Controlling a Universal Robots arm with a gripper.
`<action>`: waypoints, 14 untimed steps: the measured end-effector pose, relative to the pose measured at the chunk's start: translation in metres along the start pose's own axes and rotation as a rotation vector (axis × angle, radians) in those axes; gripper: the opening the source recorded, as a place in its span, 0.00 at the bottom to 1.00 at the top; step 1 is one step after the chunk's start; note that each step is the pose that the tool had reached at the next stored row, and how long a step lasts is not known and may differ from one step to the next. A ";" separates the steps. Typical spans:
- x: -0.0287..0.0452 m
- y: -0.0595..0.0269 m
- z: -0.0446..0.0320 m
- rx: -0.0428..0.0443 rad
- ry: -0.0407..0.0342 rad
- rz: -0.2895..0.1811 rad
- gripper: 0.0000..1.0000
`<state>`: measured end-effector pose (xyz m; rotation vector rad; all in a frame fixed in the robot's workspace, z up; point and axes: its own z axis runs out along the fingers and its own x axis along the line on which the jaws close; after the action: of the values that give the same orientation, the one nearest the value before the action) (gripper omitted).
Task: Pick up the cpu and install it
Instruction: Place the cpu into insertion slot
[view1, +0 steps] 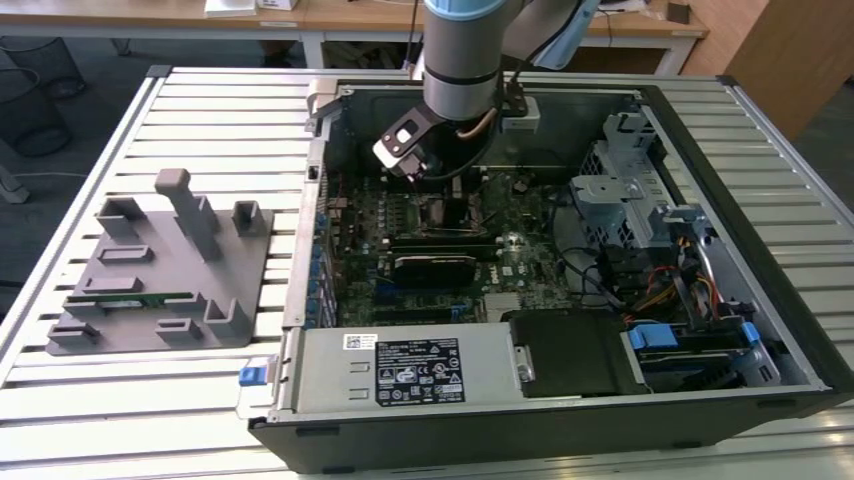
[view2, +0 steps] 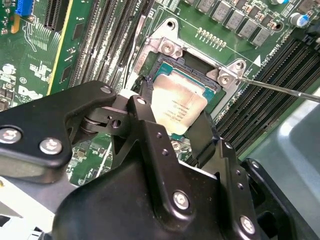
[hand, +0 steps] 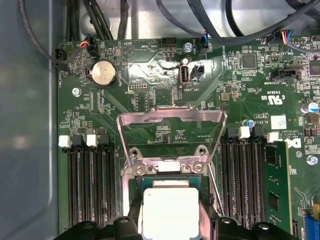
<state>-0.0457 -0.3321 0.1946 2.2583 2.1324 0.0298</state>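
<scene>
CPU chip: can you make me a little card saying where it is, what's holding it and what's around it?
cpu: silver square chip, at the socket
gripper: shut on the cpu, black fingers on two opposite sides
socket cover: metal load plate, flipped up open
board: green motherboard inside the open computer case
grey tray: on the slatted table, at the exterior view's left, with a green memory stick on it

A slatted metal table (view1: 214, 120) stands on grey floor (view1: 174, 50) before pale wooden desks (view1: 354, 12).
</scene>
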 end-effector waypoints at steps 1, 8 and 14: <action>0.0000 0.0000 0.0004 0.0000 0.0005 0.000 0.53; 0.0000 -0.0029 0.0012 -0.0009 0.0012 -0.007 0.53; -0.0001 -0.0034 0.0006 -0.0011 0.0019 -0.018 0.53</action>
<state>-0.0491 -0.3320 0.1938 2.2396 2.1524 0.0327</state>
